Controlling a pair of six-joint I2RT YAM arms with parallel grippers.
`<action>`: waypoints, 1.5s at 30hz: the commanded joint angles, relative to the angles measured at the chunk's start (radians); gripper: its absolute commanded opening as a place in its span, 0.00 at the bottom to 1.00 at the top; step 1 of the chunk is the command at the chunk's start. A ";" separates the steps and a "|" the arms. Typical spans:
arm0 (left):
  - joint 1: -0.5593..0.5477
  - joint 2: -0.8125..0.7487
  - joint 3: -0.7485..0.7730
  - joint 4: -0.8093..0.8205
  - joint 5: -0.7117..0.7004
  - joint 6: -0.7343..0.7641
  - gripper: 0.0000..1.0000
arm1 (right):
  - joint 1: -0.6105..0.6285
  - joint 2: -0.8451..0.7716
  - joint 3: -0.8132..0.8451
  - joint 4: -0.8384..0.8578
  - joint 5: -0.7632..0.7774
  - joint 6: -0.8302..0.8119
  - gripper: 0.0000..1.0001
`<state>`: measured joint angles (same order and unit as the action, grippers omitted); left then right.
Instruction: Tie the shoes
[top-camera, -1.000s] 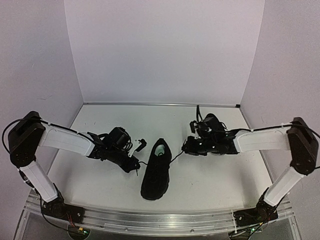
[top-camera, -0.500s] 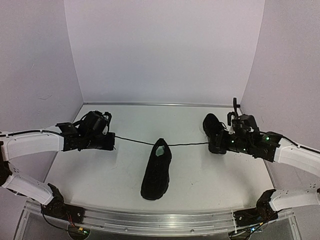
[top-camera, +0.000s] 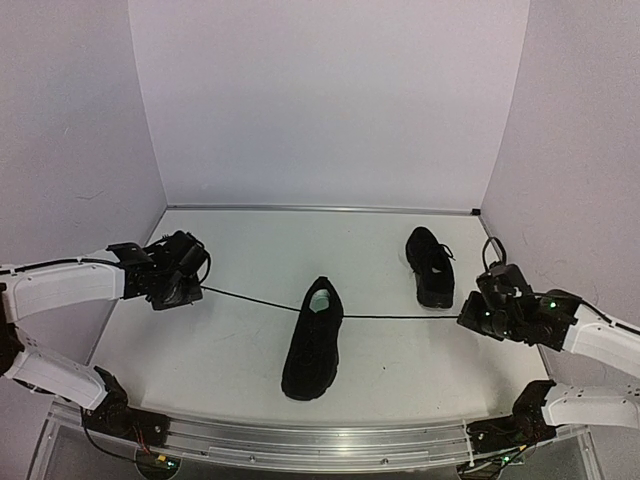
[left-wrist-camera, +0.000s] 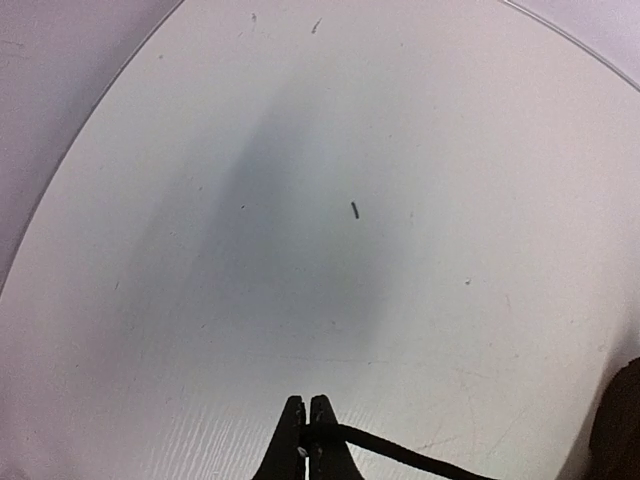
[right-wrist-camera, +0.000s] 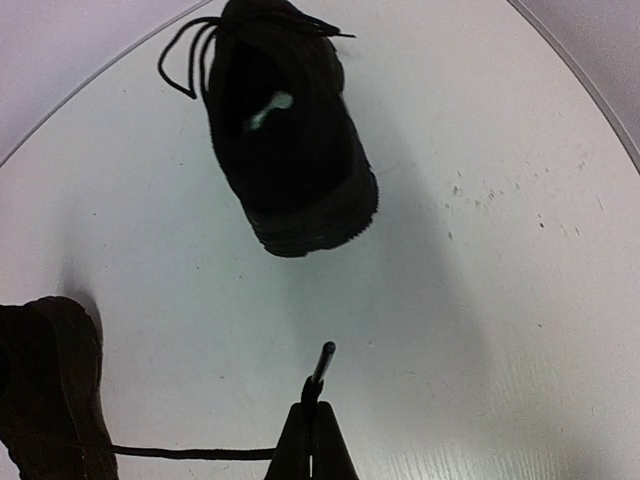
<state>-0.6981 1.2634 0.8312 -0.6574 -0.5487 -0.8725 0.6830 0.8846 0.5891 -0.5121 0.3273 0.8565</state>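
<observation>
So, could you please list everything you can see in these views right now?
shoe with green insole: one, black, table centre, toe towards the arms' bases
second shoe: one, black, far right of the table
lace: one, black, stretched straight from the centre shoe out to both sides
table: one, white
rail: one, silver, near edge
left arm, right arm: white with black joints
left fingers: black, shut on the lace
right fingers: black, shut on the lace near its tip

Two black shoes; one taut lace; two robot arms.
</observation>
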 joint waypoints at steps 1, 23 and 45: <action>0.010 -0.050 -0.036 -0.124 -0.109 -0.230 0.00 | -0.004 -0.075 -0.066 -0.129 0.054 0.192 0.00; 0.105 0.082 -0.115 0.011 0.030 -0.217 0.00 | -0.004 0.057 -0.125 -0.108 0.104 0.288 0.00; 0.206 0.033 -0.139 0.227 0.286 0.115 0.00 | -0.022 0.119 -0.076 -0.030 0.062 0.162 0.00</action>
<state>-0.4892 1.2888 0.6903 -0.5480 -0.3641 -0.9163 0.6703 0.9282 0.4787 -0.6225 0.4426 1.1487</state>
